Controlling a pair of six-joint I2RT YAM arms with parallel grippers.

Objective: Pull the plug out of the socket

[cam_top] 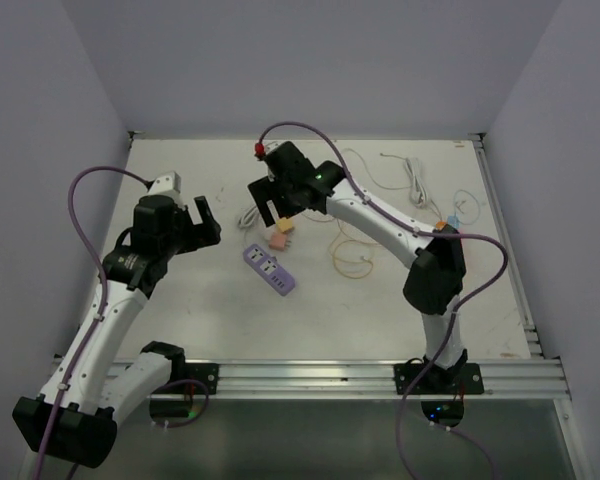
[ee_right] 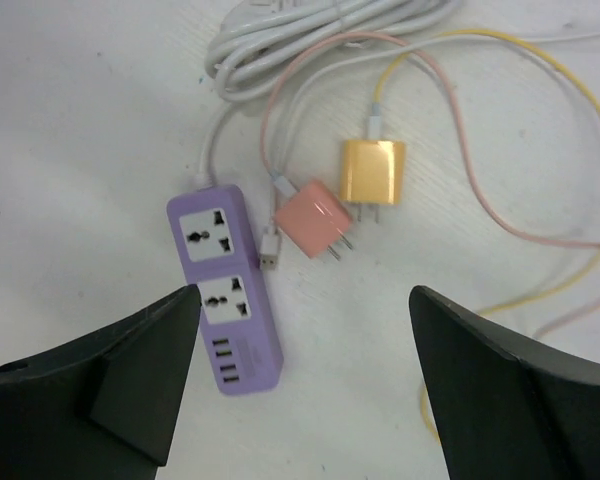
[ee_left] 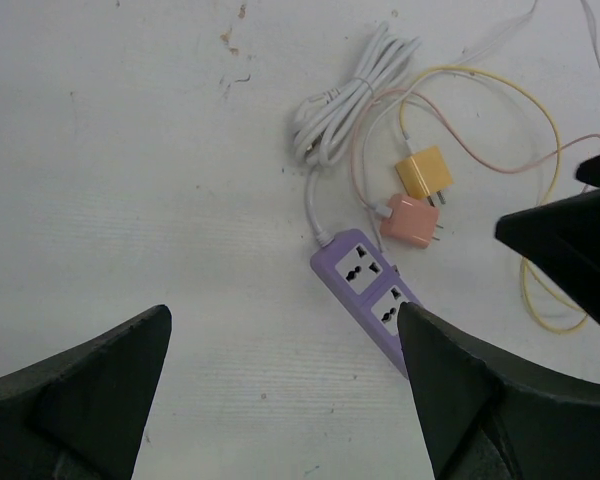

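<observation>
A purple power strip [cam_top: 269, 270] lies on the white table; its two sockets are empty in the right wrist view [ee_right: 223, 285] and the left wrist view [ee_left: 365, 285]. A pink plug [ee_right: 315, 217] and a yellow plug [ee_right: 373, 172] lie loose on the table beside the strip, prongs bare; both also show in the left wrist view, pink [ee_left: 410, 222] and yellow [ee_left: 425, 172]. My right gripper [ee_right: 305, 292] is open and empty, hovering above the strip and plugs [cam_top: 270, 203]. My left gripper [ee_left: 282, 310] is open and empty, left of the strip [cam_top: 205, 220].
A coiled white cord [ee_left: 350, 95] runs from the strip's far end. Pink and yellow cables [ee_right: 540, 240] loop to the right. A loose USB connector [ee_right: 270, 250] lies by the strip. Another white cord [cam_top: 415, 180] and small coloured pieces [cam_top: 450, 222] sit at the back right.
</observation>
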